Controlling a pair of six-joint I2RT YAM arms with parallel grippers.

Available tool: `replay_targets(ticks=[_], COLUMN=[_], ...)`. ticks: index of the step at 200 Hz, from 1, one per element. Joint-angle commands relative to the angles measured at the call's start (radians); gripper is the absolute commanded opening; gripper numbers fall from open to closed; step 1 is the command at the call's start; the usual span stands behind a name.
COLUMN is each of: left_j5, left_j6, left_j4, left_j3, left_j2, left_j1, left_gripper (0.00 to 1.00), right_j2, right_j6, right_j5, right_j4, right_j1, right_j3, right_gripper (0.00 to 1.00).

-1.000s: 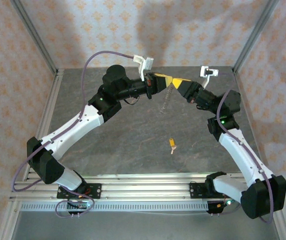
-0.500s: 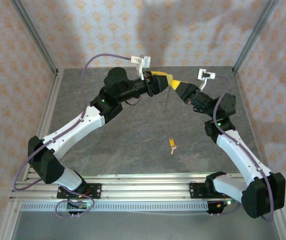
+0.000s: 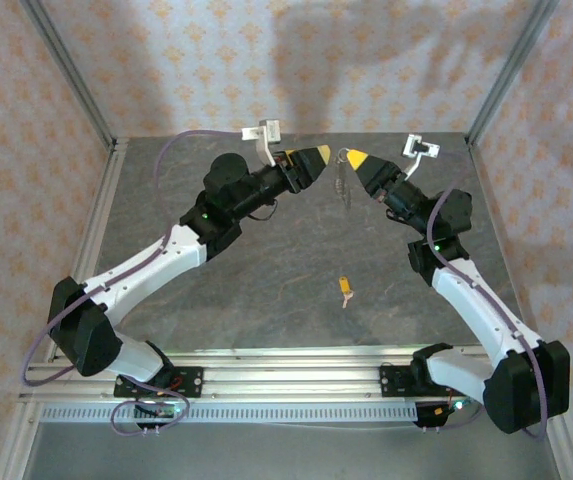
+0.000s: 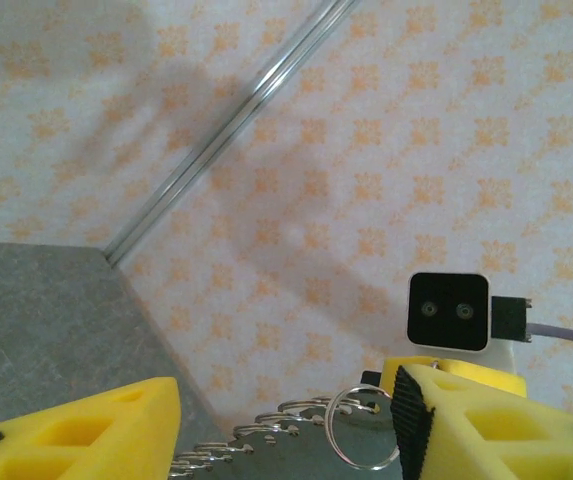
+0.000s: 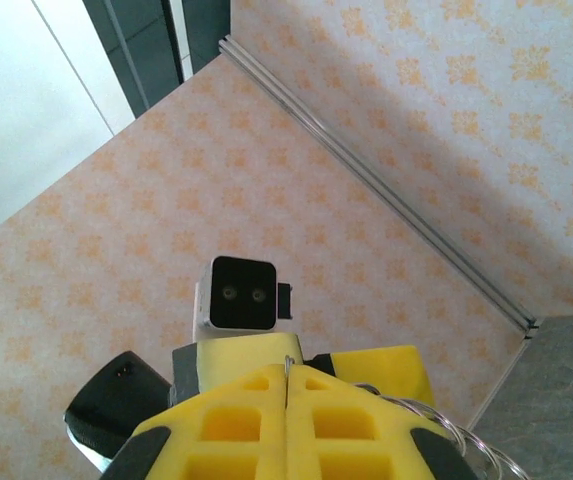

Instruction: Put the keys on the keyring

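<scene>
The keyring, a thin pale wire ring with a row of small rings trailing from it, hangs above the table's far side. My right gripper is shut on it. In the right wrist view the wire is pinched between the closed yellow fingers of the right gripper. My left gripper is open just left of the ring and apart from it. The left wrist view has the keyring low between the spread fingers of the left gripper. One small key with an orange-yellow head lies on the table.
The grey table is boxed in by patterned walls and metal corner posts. Both arms reach in from the near rail and meet near the back wall. The right wrist camera faces my left gripper closely.
My left gripper has opened and let go of the keyring, then drawn back a little to the left. The keyring now hangs from the right gripper alone.
</scene>
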Motion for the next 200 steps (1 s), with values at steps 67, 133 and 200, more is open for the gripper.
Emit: replay_targets(ticks=[67, 133, 200], left_j5=[0.000, 0.024, 0.041], left_j6=[-0.019, -0.019, -0.021], left_j4=[0.116, 0.117, 0.119], left_j3=[0.024, 0.071, 0.091], left_j2=[-0.010, 0.032, 0.053], left_j1=[-0.032, -0.035, -0.041], left_gripper=[0.52, 0.52, 0.49], right_j2=[0.027, 0.033, 0.032], right_j6=[0.036, 0.042, 0.042], right_j5=[0.017, 0.010, 0.007], right_j4=[0.129, 0.138, 0.139], right_j1=[0.024, 0.027, 0.030], right_j3=[0.004, 0.006, 0.005], right_gripper=[0.00, 0.00, 0.00])
